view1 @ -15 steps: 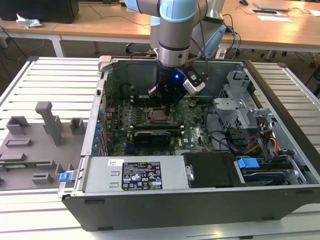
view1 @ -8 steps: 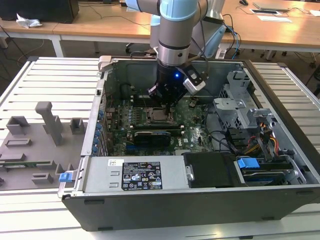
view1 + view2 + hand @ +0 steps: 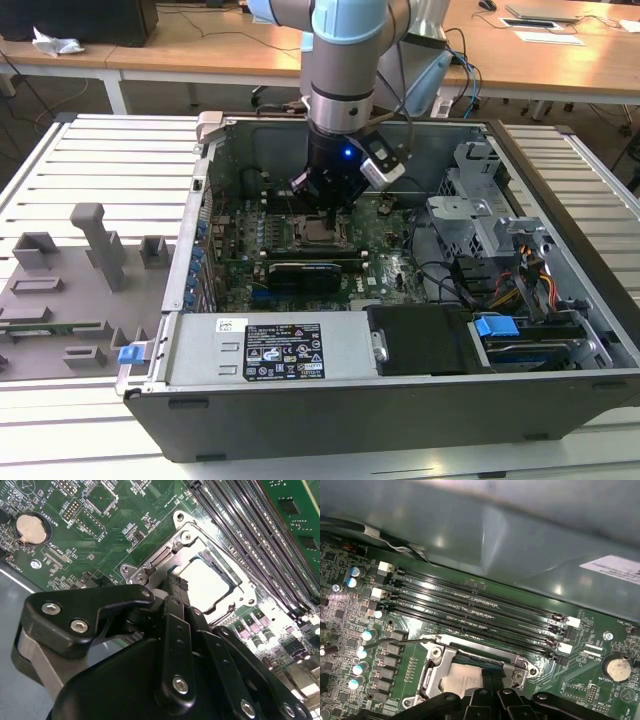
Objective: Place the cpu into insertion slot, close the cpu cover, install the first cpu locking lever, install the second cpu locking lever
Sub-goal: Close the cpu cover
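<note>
Second wrist view: we see cpu point(image 3: 207, 582) under closed cpu cover point(image 3: 200, 545), gripper point(image 3: 175, 585) at its edge; we can't tell the jaw gap. Exterior view adds black card point(image 3: 305, 270) close at 6 o'clock of insertion slot point(image 3: 318, 236).

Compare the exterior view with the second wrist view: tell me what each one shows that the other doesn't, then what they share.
Exterior view: the whole open computer case, the robot arm reaching down into it, a labelled power supply, a grey parts tray on the exterior view's left, and wooden desks behind. Second wrist view: a coin battery, long memory slots, and the silvery chip seen through the window of the metal cover lying flat over it. Shared: the green motherboard, and the gripper poised right over the chip socket.
</note>
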{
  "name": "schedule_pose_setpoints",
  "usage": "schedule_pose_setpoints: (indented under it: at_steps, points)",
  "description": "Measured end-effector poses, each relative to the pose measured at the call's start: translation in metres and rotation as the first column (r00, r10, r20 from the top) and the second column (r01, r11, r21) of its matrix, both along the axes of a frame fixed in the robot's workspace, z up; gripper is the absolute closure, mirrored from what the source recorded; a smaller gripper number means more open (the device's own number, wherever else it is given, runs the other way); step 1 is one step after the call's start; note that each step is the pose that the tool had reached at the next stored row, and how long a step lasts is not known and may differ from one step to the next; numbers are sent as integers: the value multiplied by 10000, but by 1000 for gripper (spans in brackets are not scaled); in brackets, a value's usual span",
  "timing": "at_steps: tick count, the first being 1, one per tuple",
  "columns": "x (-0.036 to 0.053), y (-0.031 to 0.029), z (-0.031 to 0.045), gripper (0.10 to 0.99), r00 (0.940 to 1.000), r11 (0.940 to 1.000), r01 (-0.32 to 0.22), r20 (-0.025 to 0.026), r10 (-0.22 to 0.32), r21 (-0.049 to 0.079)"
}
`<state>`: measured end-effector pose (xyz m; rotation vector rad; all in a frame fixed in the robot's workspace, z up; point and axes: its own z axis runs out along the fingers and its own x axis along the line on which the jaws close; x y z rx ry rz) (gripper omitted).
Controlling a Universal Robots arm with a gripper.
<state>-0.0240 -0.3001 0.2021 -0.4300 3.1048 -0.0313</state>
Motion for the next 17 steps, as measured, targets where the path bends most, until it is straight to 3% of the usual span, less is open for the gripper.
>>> schedule_pose_setpoints:
  at_steps: [10,17]
  points:
    - [54,-4,-1,980,10000,10000,0,-1,0,-6]
    - [60,3,89,980,10000,10000,1,10,-1,15]
